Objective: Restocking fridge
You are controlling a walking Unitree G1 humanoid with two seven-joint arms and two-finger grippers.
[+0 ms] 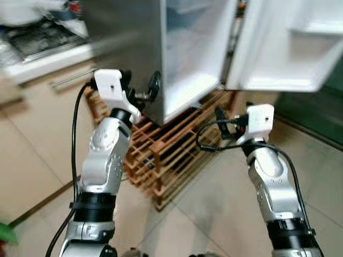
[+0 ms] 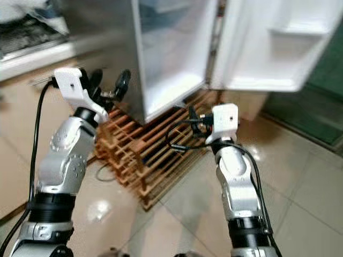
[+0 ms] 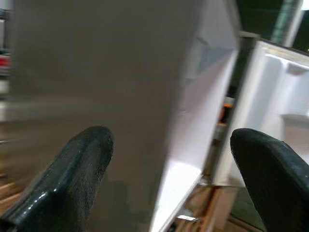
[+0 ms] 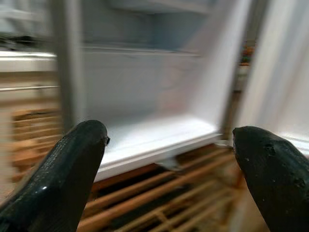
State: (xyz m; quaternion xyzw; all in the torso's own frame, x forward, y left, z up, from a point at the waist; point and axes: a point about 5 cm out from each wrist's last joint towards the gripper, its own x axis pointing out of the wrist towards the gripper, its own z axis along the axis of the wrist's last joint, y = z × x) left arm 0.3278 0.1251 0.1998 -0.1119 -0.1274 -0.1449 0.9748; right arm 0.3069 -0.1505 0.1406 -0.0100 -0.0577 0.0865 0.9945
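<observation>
Both silver arms fill the foreground, raised w/ nothing carried: left claw (image 1: 140, 91) has its fingers spread wide and empty, hovering just beside the fridge (image 1: 134, 48) outer side wall near its front corner; right claw (image 1: 228, 124) is also splayed open and empty per its wrist view, pointing at the open compartment (image 4: 154, 130) from lower right. Fridge stands on a wooden slatted pallet (image 1: 166, 155) on the tiled floor (image 1: 225, 214), its door (image 1: 284, 48) swung wide to the right, door shelf looking bare. Key relation, as I read it: the open cavity lies ahead and up from the right claw, straight along its fingers, so right arm is nearer the opening; left claw faces the grey side panel, off to the left of the cavity. Fridge long axis is upright, opening faces robot-right-forward. Count: 1 fridge, 1 open door, 1 pallet, 2 claws, 0 items visible to stock, and the lower shelf looks empty. Judging from this, restocking hasn't got an item in hand yet; something must be fetched first. Views are blurred, so camera's prob moving
</observation>
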